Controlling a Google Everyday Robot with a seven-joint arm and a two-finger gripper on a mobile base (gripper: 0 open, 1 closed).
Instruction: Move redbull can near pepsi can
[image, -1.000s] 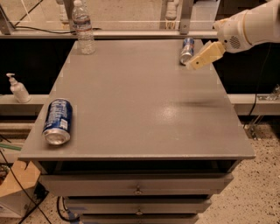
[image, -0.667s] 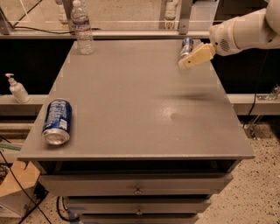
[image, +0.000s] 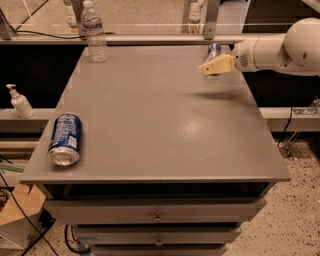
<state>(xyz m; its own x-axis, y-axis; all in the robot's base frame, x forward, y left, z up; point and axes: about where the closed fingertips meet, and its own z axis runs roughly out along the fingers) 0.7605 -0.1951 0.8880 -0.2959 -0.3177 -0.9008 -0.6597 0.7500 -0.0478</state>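
Observation:
The redbull can (image: 214, 50), slim and blue-and-silver, is at the table's far right edge, mostly hidden behind my gripper. My gripper (image: 216, 65), cream-coloured on a white arm (image: 280, 50) that reaches in from the right, is right in front of the can and above the grey table (image: 160, 115). It does not hold the can. The pepsi can (image: 65, 139), wider and dark blue with white lettering, lies on its side near the table's front left corner, silver top toward the front, far from the gripper.
A clear water bottle (image: 94, 32) stands at the table's far left corner. A white pump bottle (image: 20, 101) stands on a ledge left of the table. Drawers (image: 157, 212) sit below the tabletop. A rail runs behind the table.
My gripper and arm have moved left and slightly toward the table's middle. The redbull can stays tucked behind the gripper. The pepsi can has not moved.

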